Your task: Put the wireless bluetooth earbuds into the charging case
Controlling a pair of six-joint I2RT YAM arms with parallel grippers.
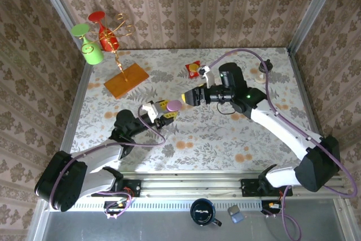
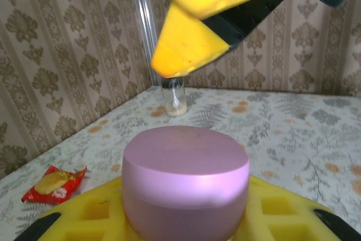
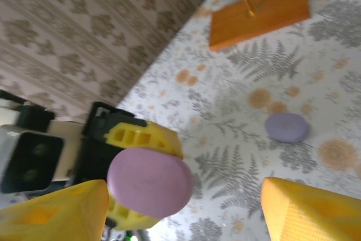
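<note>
The only likely earbud you can see is a small lilac oval lying loose on the table, a little beyond the charging case. Expect it to be light, hard and slippery, so pinch across its narrow width. The left gripper is clamped on the case (lid apparently closed), and the right gripper gapes wide beside it. Whether the oval is a bud or a cap is unclear, and the case's sockets are hidden.
</note>
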